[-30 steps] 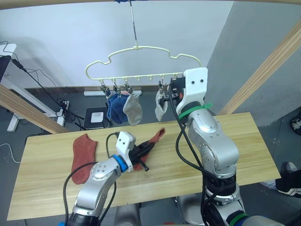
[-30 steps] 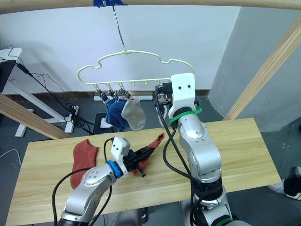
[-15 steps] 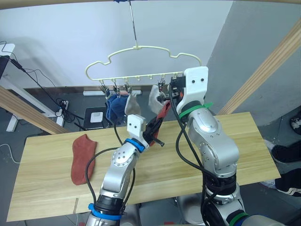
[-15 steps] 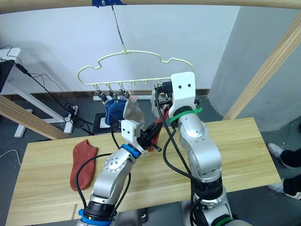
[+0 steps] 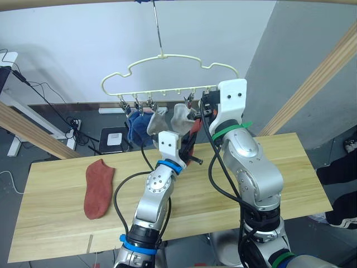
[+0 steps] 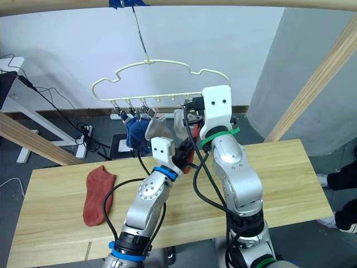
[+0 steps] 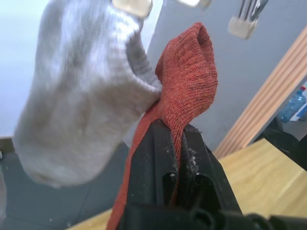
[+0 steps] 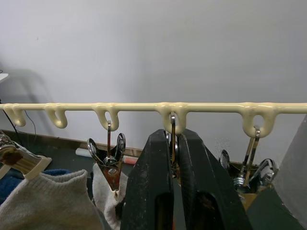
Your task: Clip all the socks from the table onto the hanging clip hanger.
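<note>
The left gripper (image 7: 178,143) is clamped on a red sock (image 7: 184,81), held up just under the hanger (image 5: 167,58), beside a clipped grey sock (image 7: 81,91). The sock's cuff points up toward a free clip (image 7: 243,21). The right gripper (image 8: 175,148) pinches a hanger clip (image 8: 172,139). A second red sock (image 5: 97,187) lies on the table (image 5: 290,167), nearer the camera than the hanger.

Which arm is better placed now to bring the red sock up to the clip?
Left. The left gripper grips the rust-red sock just under the clip hanger; the right gripper is closed around a clip.
</note>
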Robot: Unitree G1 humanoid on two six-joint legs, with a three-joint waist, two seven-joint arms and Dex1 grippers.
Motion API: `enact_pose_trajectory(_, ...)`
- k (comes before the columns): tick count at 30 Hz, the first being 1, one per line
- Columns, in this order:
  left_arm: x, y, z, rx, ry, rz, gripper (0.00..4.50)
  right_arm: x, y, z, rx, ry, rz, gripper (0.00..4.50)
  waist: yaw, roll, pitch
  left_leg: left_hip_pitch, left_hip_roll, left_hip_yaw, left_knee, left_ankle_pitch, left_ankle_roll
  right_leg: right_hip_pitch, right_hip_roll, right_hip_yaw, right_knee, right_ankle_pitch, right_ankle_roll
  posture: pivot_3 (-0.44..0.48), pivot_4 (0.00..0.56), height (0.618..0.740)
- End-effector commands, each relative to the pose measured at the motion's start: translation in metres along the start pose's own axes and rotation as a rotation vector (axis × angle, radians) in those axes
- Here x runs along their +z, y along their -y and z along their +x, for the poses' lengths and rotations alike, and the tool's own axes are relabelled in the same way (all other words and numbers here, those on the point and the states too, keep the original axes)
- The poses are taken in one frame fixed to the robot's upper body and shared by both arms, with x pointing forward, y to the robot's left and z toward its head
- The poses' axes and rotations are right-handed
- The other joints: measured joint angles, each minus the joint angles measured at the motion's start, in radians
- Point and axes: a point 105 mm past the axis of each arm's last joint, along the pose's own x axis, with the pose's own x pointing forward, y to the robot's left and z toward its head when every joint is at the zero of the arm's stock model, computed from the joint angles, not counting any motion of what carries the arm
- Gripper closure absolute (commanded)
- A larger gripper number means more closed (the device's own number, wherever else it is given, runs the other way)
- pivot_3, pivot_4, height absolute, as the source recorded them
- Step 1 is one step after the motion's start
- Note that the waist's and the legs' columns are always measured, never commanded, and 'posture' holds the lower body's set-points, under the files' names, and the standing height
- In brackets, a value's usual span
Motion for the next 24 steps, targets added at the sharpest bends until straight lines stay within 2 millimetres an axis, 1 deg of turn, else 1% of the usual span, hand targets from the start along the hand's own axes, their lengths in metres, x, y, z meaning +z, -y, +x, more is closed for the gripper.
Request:
enact_pose_trajectory(1,0.0162,0.0064,0.0058,-0.005,0.074,-0.004,4.45,0.0191,-0.0076,-0.0033,0.026,0.076,0.002,4.50,0.000,0.000,0.000,0.000,0.000,0.000,0.000,0.000,0.000,0.000,0.000,0.000,0.000,0.000,0.000,-0.262,0.263,0.737)
enact_pose_trajectory(6,0.0168,0.0044,0.0064,0.012,0.078,-0.004,4.45,0.0186,-0.0077,-0.0032,0.027,0.074,0.002,4.50,0.000,0.000,0.000,0.000,0.000,0.000,0.000,0.000,0.000,0.000,0.000,0.000,0.000,0.000,0.000,-0.262,0.263,0.737)
enact_pose_trajectory(11,0.0209,0.0055,0.0078,0.004,0.090,-0.010,4.45,0.0174,-0.0088,-0.0033,0.032,0.069,0.003,4.50,0.000,0.000,0.000,0.000,0.000,0.000,0.000,0.000,0.000,0.000,0.000,0.000,0.000,0.000,0.000,-0.267,0.266,0.737)
enact_pose_trajectory(19,0.0232,0.0088,0.0124,-0.012,0.096,-0.008,4.45,0.0165,-0.0115,-0.0032,0.043,0.065,0.012,4.50,0.000,0.000,0.000,0.000,0.000,0.000,0.000,0.000,0.000,0.000,0.000,0.000,0.000,0.000,0.000,-0.262,0.267,0.737)
enact_pose_trajectory(24,0.0233,0.0085,0.0123,-0.011,0.098,-0.008,4.45,0.0166,-0.0100,-0.0038,0.032,0.065,0.014,4.50,0.000,0.000,0.000,0.000,0.000,0.000,0.000,0.000,0.000,0.000,0.000,0.000,0.000,0.000,0.000,-0.264,0.268,0.737)
